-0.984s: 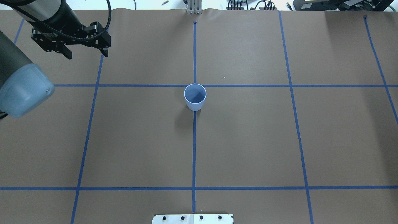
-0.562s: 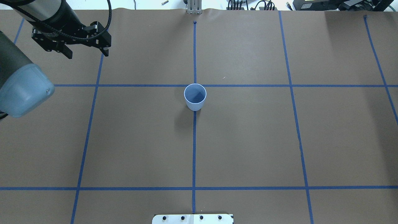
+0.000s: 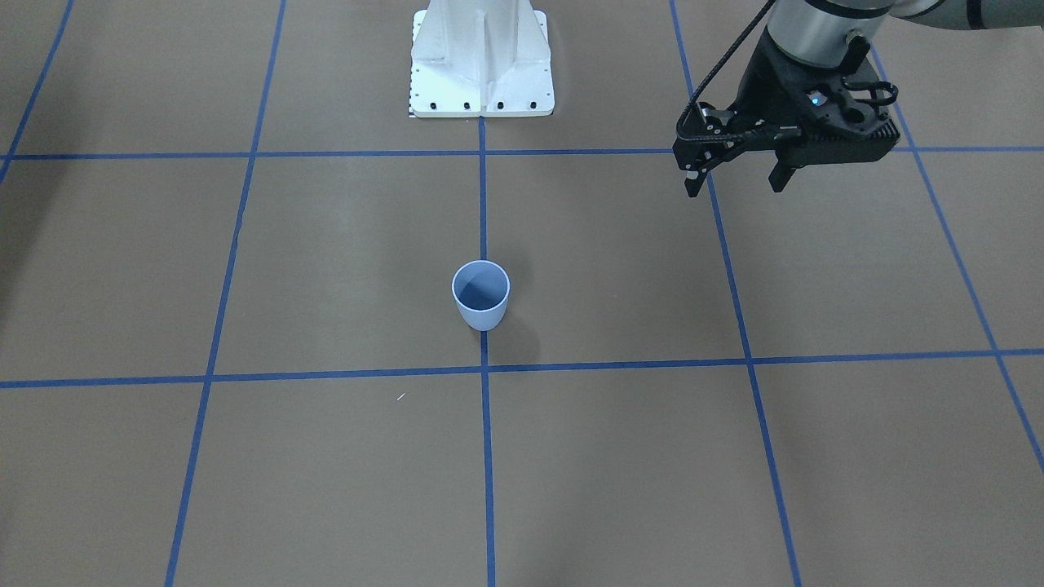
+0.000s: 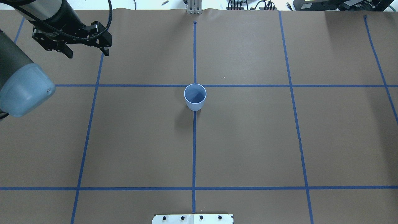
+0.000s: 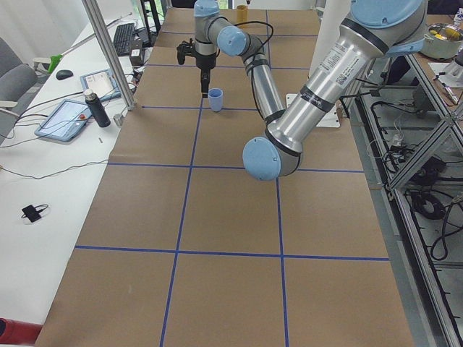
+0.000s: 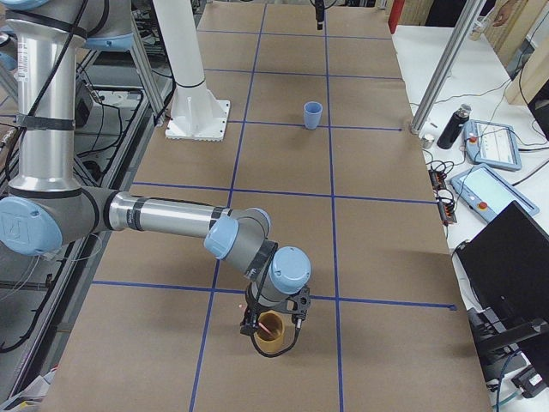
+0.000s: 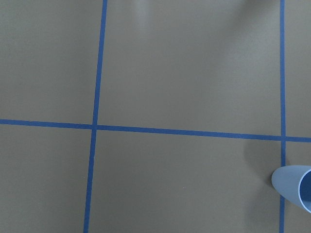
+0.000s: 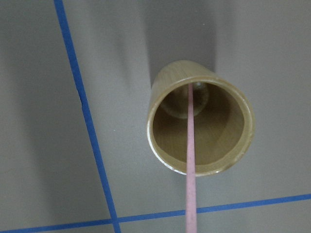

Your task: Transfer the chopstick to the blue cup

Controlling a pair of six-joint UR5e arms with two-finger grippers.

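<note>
The blue cup (image 4: 195, 97) stands upright and empty at the table's middle, and also shows in the front view (image 3: 481, 297) and at the left wrist view's lower right edge (image 7: 294, 187). My left gripper (image 4: 88, 54) hangs open and empty above the far left of the table, well apart from the cup (image 3: 734, 181). A salmon-pink chopstick (image 8: 190, 160) stands in a tan wooden cup (image 8: 165, 82), directly below the right wrist camera. My right gripper (image 6: 274, 322) hovers over that wooden cup (image 6: 273, 336). The gripper is open, but I cannot tell whether it is beginning to close.
Blue tape lines divide the brown paper table cover (image 4: 248, 140) into squares. The white robot pedestal (image 3: 481, 57) stands at the robot's side. A metal post (image 6: 446, 69), a dark bottle (image 6: 450, 127) and tablets lie beyond the table's far edge.
My left arm and its open gripper have drifted very slightly. The blue cup has not moved.
</note>
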